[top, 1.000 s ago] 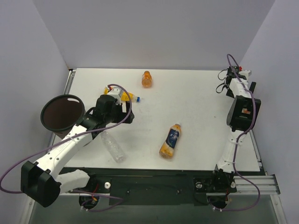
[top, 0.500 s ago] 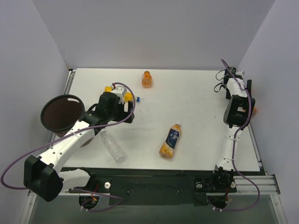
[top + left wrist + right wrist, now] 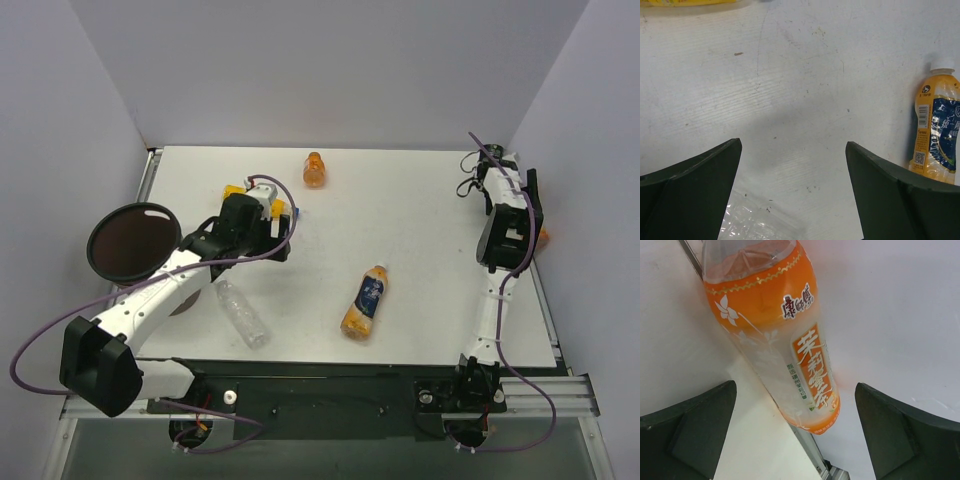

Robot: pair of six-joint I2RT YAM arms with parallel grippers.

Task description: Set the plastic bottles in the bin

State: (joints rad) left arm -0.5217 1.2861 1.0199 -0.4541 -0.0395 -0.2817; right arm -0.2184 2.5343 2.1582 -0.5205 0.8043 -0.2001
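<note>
Left hand (image 3: 792, 145), fingers spread and empty, hovers over the counter (image 3: 805, 75) near the clear bottle (image 3: 755, 225) and the blue-labelled orange bottle (image 3: 936, 135). Right hand (image 3: 795, 385), spread apparently to straddle it, faces an orange bottle (image 3: 775, 325) lying at the counter's right edge. The brown bin (image 3: 133, 240) stands far left.

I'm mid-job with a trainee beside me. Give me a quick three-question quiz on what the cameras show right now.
1. Fill in: the bin stands at the table's ___ edge.
2. True or false: the left gripper is shut on a bottle.
3. The orange bottle ahead of the right gripper lies: A in the bin; B at the table's right edge; C under the left gripper.
Key: 1 left; 2 false, it is open and empty; 3 B.
</note>
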